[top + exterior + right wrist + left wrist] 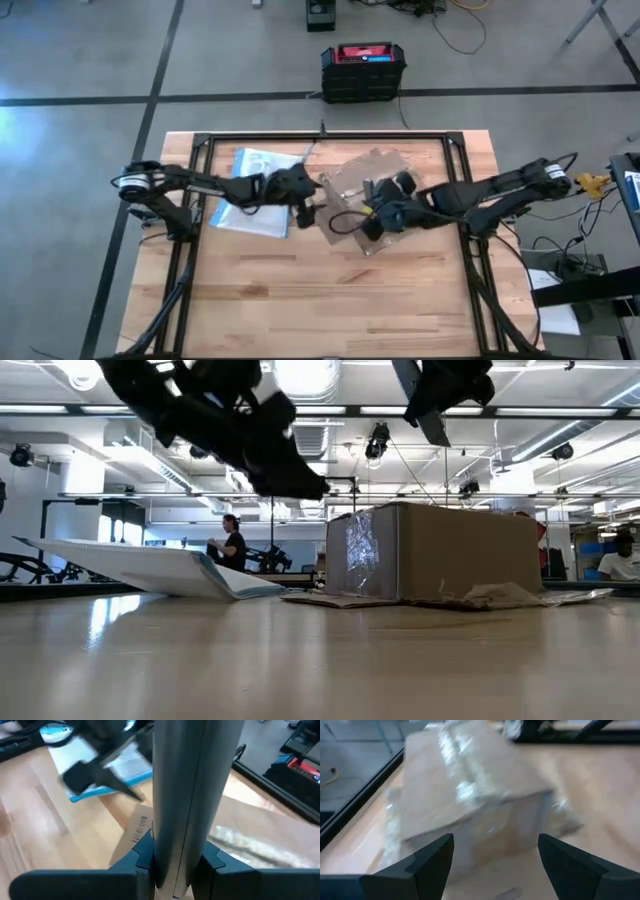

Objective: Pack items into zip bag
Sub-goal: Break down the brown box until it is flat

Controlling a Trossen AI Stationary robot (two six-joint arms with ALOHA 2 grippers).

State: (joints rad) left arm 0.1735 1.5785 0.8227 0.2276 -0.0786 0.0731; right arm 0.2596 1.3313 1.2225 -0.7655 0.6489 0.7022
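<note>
Items too small to tell; cardboard box point(470, 795) blurred; zip bag point(252, 190) partly under left arm.

Grey concrete floor point(90, 50) crossed by dark lines — ceiling lights point(310, 375) overhead, a person point(232, 545) behind.

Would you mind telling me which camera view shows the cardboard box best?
The low view: the cardboard box stands side-on, sharp and whole. The high view shows it from above, partly covered by the right arm. The left wrist view shows it blurred; the right wrist view catches only an edge behind a grey stick-like tool.
</note>
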